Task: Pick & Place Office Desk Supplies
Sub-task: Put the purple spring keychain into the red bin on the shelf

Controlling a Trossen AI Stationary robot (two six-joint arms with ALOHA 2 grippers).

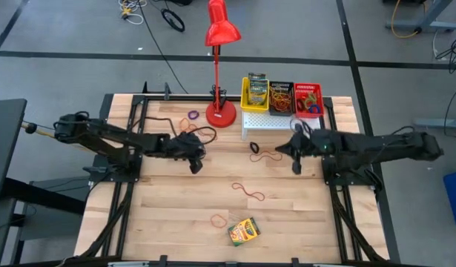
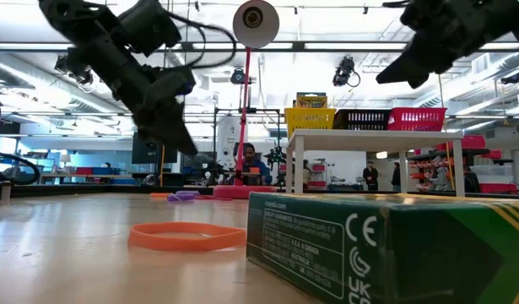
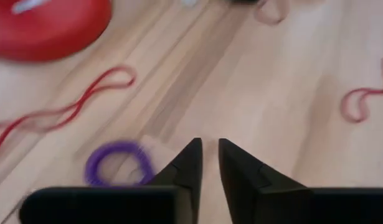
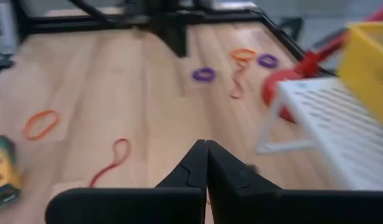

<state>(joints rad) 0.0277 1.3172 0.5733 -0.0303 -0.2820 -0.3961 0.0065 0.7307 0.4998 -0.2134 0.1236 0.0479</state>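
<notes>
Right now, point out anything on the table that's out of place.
The crayon box lies tilted near the table's front edge, far from the yellow bin on the white stand. Rubber bands lie loose across the wood: a red one mid-table, an orange one beside the box, a purple one near the lamp base.

Overhead cam stares straight down at the whole table (image 1: 176, 208). Low cam sits on the tabletop, right up against the crayon box (image 2: 386, 245). Both catch the red lamp (image 1: 220, 33).
</notes>
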